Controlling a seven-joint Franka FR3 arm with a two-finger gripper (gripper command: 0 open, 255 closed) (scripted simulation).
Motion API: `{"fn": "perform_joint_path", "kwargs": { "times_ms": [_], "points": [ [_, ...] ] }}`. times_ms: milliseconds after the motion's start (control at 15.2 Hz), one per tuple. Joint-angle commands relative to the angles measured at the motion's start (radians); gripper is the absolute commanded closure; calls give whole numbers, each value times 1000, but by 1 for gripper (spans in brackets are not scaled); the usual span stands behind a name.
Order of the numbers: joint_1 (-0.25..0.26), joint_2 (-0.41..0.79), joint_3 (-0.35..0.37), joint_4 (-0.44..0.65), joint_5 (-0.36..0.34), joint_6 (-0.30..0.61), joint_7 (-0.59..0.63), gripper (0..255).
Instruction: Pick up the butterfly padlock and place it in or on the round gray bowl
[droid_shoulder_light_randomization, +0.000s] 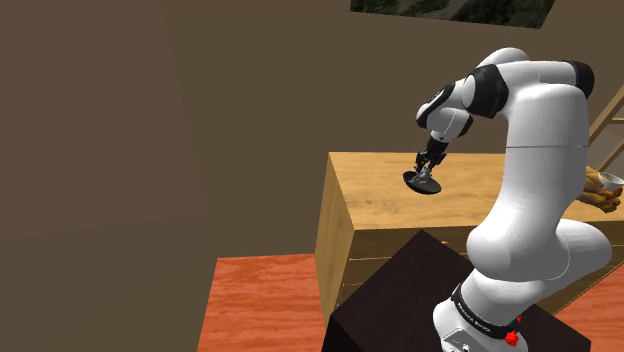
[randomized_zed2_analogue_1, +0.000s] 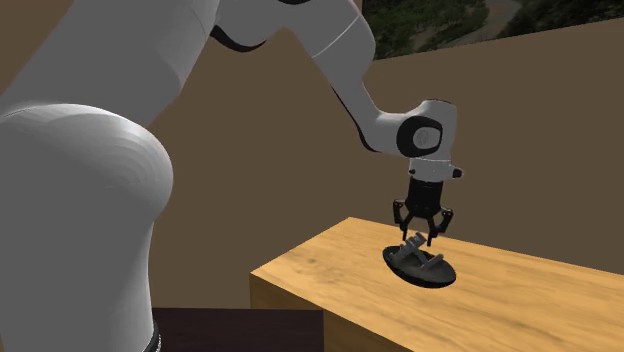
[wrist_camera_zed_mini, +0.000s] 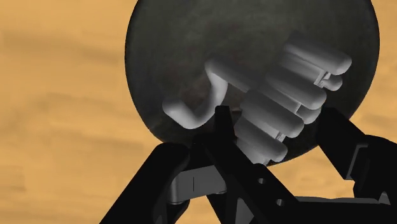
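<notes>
As you look along the gripper (wrist_camera_zed_mini: 278, 113), you see its two black fingers standing apart, clamped on nothing. The pale grey padlock (wrist_camera_zed_mini: 280, 95) lies between them, and one finger is clearly clear of it. Its body is ribbed, like stacked plates, with a smooth curved shackle. It rests inside the round bowl (wrist_camera_zed_mini: 178, 38) — dark, shallow, matte — which sits on the wooden table (wrist_camera_zed_mini: 57, 114) with soft light grain.

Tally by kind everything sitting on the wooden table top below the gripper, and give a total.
Bowl: 2
Padlock: 1
Brown-yellow thing: 1
Total: 4
</notes>
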Motion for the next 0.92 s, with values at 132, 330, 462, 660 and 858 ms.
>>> {"fn": "perform_joint_path", "kwargs": {
  "times_ms": [132, 330, 462, 660, 858],
  "points": [
    [-7, 29, 10, -2, 15, 27, -12, 255],
    [-7, 30, 10, -2, 15, 27, -12, 255],
    [-7, 30, 10, -2, 15, 27, -12, 255],
    [-8, 29, 9, -1, 15, 26, -13, 0],
    [-8, 29, 9, -1, 15, 27, -13, 0]
  ]
}}
